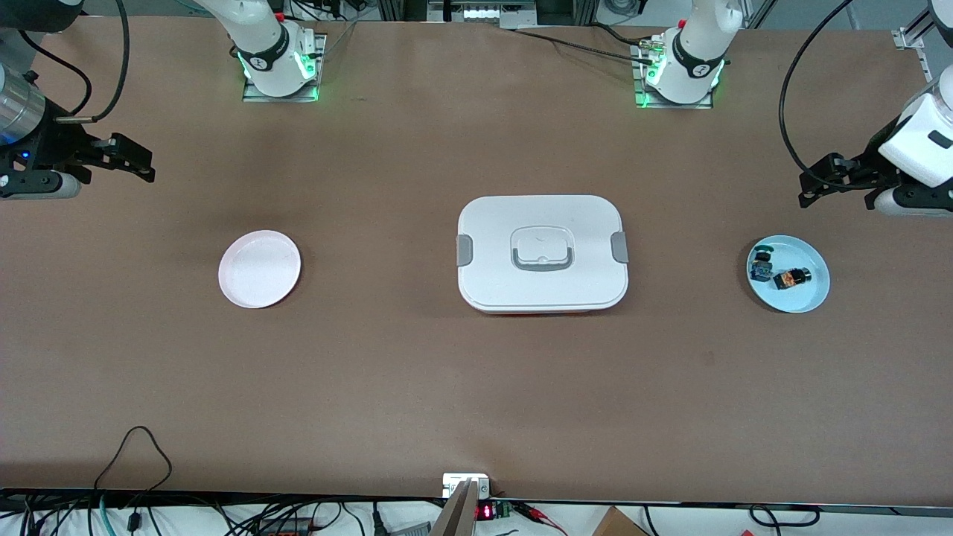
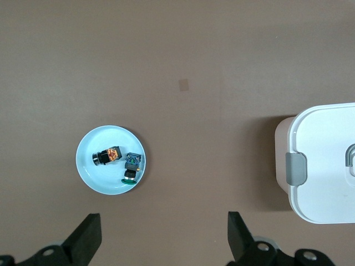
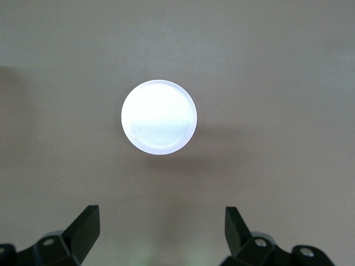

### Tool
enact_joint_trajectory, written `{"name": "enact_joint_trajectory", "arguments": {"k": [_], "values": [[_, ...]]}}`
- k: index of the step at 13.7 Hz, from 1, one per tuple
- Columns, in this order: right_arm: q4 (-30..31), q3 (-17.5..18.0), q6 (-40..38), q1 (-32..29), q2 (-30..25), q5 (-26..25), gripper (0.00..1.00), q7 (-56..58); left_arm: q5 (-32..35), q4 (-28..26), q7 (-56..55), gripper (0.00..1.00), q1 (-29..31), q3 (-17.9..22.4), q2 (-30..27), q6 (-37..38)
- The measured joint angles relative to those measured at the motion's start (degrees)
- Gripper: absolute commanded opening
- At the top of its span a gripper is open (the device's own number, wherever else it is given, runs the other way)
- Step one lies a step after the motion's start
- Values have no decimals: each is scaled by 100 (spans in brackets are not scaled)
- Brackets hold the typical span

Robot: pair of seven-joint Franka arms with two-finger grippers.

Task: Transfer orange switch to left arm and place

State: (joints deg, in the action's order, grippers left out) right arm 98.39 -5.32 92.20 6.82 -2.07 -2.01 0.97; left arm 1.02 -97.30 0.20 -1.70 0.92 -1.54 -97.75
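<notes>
- Orange switch: tiny, black-bodied, lying on its side in the light-blue plate, toward the left arm's end.
- Box: white, lid closed, at the tabletop's middle.

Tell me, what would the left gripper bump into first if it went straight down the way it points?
Probably bare table beside the blue plate; the left gripper, fingers open, seems aimed just off the plate, though depth is unclear.
</notes>
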Motion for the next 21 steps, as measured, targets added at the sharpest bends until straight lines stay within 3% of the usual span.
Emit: {"name": "enact_joint_trajectory", "arguments": {"k": [6, 21], "values": [[14, -4, 0, -2, 0, 0, 100, -2, -1, 172, -306, 100, 6, -22, 0, 564], [23, -24, 0, -4, 0, 0, 100, -15, -1, 198, -306, 100, 7, -34, 124, 595]]}}
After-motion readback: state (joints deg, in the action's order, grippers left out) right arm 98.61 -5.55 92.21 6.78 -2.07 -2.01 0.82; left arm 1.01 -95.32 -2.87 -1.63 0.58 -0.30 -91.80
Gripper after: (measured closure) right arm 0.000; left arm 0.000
